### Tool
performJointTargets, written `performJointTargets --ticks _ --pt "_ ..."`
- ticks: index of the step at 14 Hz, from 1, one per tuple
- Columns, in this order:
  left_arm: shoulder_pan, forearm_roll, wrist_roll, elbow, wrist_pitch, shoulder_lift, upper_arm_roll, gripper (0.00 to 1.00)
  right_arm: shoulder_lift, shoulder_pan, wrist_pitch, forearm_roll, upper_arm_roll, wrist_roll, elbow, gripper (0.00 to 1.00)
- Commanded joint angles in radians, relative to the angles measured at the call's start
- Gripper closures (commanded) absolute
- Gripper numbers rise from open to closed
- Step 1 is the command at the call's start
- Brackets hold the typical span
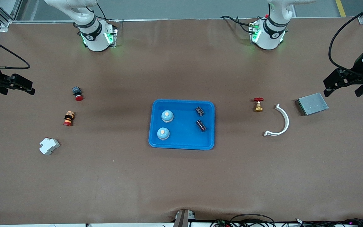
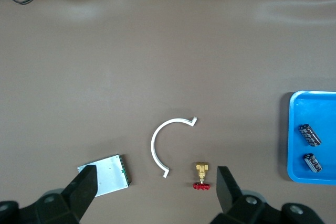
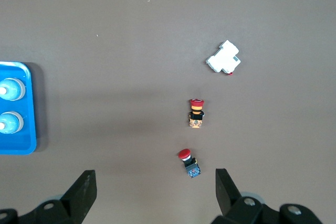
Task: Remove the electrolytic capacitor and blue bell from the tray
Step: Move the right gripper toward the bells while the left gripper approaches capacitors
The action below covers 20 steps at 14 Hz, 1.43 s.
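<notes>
A blue tray (image 1: 183, 134) lies mid-table. In it stand two light-blue bells (image 1: 167, 116) (image 1: 163, 133) on the side toward the right arm's end, and two dark capacitors (image 1: 199, 111) (image 1: 201, 125) lie on the side toward the left arm's end. My left gripper (image 1: 325, 88) hangs open and empty over the left arm's end of the table; in its wrist view the left gripper (image 2: 155, 180) is over a valve and a white arc, with both capacitors (image 2: 310, 134) (image 2: 313, 162) off to the side. My right gripper (image 1: 32, 89) (image 3: 155, 182) hangs open and empty over the right arm's end, with the bells (image 3: 10, 89) (image 3: 9, 123) in view.
Toward the left arm's end lie a brass valve with a red handle (image 1: 258, 104), a white curved strip (image 1: 280, 121) and a grey metal box (image 1: 311, 103). Toward the right arm's end lie two red push buttons (image 1: 77, 93) (image 1: 69, 118) and a white breaker (image 1: 49, 146).
</notes>
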State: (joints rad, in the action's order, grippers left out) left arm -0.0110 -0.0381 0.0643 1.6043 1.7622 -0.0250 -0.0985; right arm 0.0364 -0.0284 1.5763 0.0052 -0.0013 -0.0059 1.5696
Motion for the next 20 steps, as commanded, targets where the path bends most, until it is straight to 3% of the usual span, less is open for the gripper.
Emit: performJointTargets --ticks 1,12,20 --pt "0.000 0.020 0.003 -0.017 -0.018 0.003 -0.001 0.00 -0.021 -0.008 0.010 -0.011 0.001 -0.016 0.020 0.00" --pt "0.006 0.020 0.032 -0.011 -0.042 0.039 -0.001 0.00 -0.026 -0.001 0.021 -0.004 0.003 -0.014 0.029 0.00" --pt "0.184 0.017 0.319 -0.018 -0.064 0.169 -0.012 0.00 -0.040 0.065 0.031 -0.001 0.009 0.063 0.049 0.00"
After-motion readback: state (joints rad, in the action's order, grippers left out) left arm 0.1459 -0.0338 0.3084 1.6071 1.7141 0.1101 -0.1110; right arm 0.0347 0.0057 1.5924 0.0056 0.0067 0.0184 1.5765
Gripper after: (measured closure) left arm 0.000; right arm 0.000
